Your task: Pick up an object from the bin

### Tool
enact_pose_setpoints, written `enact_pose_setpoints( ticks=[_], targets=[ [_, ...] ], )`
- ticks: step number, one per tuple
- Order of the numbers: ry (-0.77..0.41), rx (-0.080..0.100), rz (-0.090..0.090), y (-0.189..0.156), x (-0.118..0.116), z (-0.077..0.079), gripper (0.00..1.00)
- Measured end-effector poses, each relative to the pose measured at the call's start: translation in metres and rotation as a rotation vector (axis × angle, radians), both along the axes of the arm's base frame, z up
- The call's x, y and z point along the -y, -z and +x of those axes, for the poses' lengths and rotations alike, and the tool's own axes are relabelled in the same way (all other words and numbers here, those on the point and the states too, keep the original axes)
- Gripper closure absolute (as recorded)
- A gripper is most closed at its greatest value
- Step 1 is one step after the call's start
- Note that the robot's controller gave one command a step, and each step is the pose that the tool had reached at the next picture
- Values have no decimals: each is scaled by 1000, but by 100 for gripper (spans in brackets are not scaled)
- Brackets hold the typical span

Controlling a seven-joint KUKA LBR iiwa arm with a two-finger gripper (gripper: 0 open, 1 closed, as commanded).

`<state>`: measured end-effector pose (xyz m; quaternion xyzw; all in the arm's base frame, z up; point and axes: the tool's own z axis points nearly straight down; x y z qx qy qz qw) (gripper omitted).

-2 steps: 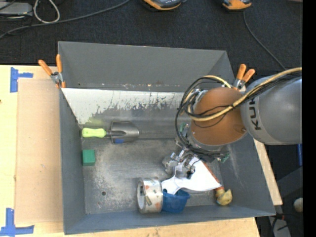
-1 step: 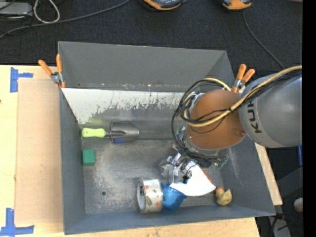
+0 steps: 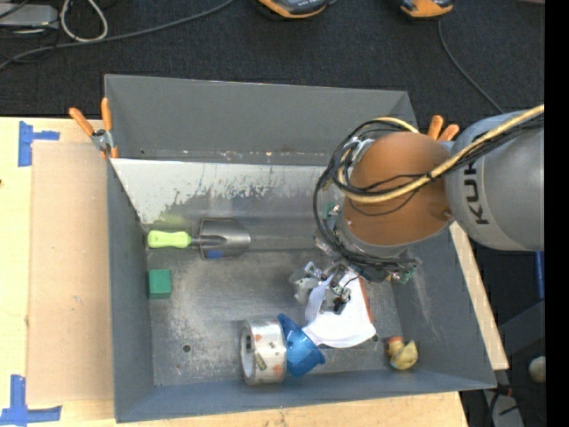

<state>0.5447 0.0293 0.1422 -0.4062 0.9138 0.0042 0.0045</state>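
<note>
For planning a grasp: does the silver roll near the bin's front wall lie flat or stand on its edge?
On its edge: the roll shows its printed band to the camera, and its round face points left.

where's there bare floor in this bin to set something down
Bare floor: the middle, between green block, green-handled scoop and tape roll; also the lower left corner below the block. Crowded: lower right, where tape roll, blue cup, white cloth and yellow duck sit by the arm.

Trowel (image 3: 200,238), green block (image 3: 159,282), tape roll (image 3: 263,352), duck (image 3: 401,354)
</note>
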Motion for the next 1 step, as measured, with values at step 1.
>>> enact_pose_setpoints(
  ticks=[1],
  targets=[
    [9,-4,2,-15,10,-21,100]
  ],
)
